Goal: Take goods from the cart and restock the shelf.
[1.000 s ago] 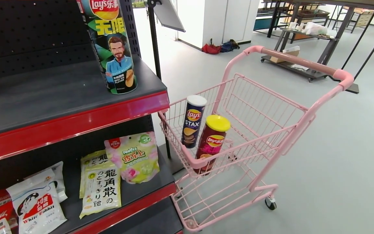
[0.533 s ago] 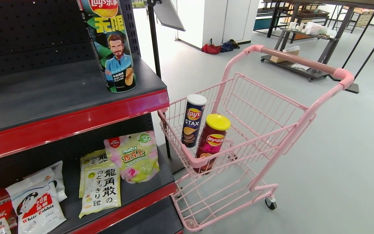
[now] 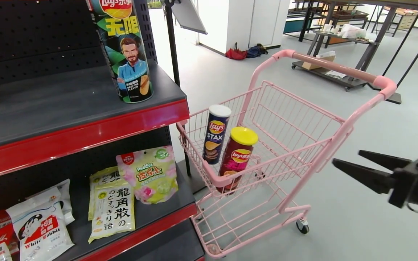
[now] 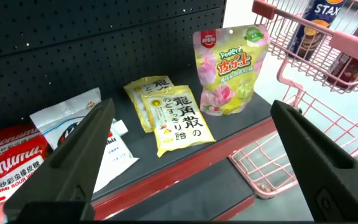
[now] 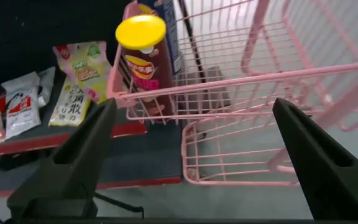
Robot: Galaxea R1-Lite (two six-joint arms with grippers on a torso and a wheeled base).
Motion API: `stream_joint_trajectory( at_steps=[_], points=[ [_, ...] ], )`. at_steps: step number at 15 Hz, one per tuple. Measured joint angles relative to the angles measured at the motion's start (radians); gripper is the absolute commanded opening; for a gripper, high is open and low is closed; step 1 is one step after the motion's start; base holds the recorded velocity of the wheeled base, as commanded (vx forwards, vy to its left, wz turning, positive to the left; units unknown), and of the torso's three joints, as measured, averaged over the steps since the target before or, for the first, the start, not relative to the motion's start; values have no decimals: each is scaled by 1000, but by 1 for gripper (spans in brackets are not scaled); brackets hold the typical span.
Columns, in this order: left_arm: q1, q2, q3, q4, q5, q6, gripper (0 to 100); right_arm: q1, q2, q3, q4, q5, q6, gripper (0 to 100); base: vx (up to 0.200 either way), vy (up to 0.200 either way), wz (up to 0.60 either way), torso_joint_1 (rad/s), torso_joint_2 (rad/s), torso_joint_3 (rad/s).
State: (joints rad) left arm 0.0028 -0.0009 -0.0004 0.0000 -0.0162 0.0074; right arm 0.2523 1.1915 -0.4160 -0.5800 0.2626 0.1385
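Observation:
A pink wire cart [image 3: 296,119] stands right of the shelf. In its basket stand two chip cans upright: a dark blue can with a white lid [image 3: 216,134] and a maroon can with a yellow lid [image 3: 237,159] [image 5: 143,59]. A tall green chip can [image 3: 125,50] stands on the upper shelf [image 3: 60,105]. My right gripper [image 3: 354,165] is open at the right edge, outside the cart near its handle side, with nothing between its fingers [image 5: 319,168]. My left gripper [image 4: 191,155] is open low in front of the lower shelf [image 4: 185,152].
On the lower shelf lie snack bags: a green-pink pouch [image 3: 150,174], yellow candy bags [image 3: 111,208] and white and red bags [image 3: 38,224]. Grey open floor lies right of the cart. Racks and tables [image 3: 339,40] stand far behind.
My right gripper has come into the head view from the right edge. The cart, cans and shelf goods have kept their places.

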Motion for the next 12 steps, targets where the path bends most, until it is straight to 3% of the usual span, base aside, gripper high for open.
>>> stream_joint_trajectory(
  at_steps=[7,12],
  points=[
    [0,0,0,0,0,0,100,155,467,-151,-226,29,7,100,0,0,0,0,0,0],
    [0,0,0,0,0,0,100,215,602,-246,-241,26,6,100,0,0,0,0,0,0]
  ],
)
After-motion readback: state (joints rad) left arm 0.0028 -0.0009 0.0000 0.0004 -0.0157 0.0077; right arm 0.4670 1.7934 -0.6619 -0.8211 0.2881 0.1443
